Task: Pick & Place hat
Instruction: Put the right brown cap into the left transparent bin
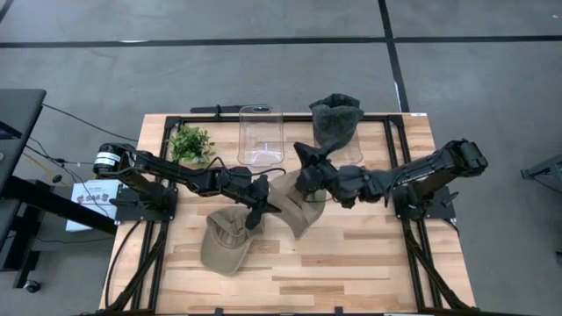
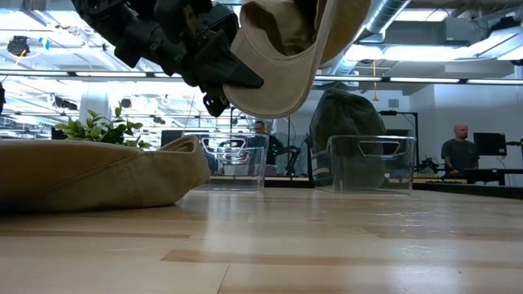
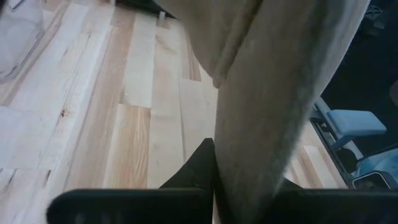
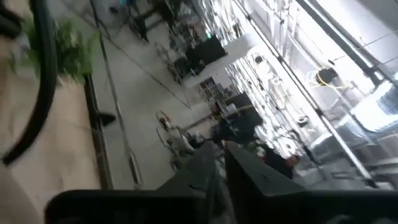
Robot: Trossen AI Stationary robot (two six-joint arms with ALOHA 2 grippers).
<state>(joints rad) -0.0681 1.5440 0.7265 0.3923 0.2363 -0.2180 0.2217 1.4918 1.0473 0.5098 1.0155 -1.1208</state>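
Observation:
A tan hat (image 1: 297, 206) hangs in the air over the table's middle; the low view shows it high up (image 2: 282, 61). My left gripper (image 1: 262, 211) comes from the left and is shut on it (image 3: 245, 168). My right gripper (image 1: 303, 160) stands just beyond the hat's far side and points level toward the far left. Its fingers (image 4: 222, 158) are a narrow gap apart, with nothing between them. A second tan cap (image 1: 224, 244) lies upside down on the table near the front (image 2: 90, 175). My left gripper pinches the hat's left lower edge (image 3: 249, 143) between its two fingers; brim or rim, I cannot tell. The fingers slant down from the table's left. The cloth runs up and away from them, and the hat is lifted clear of the table. Whether my right gripper touches the hat, I cannot tell.
Two clear containers stand at the back: one (image 1: 261, 136) empty, the other (image 1: 351, 149) with a dark green hat (image 1: 336, 121) on it. A small green plant (image 1: 191, 143) stands at the back left. People show in the room beyond the table (image 2: 459, 147).

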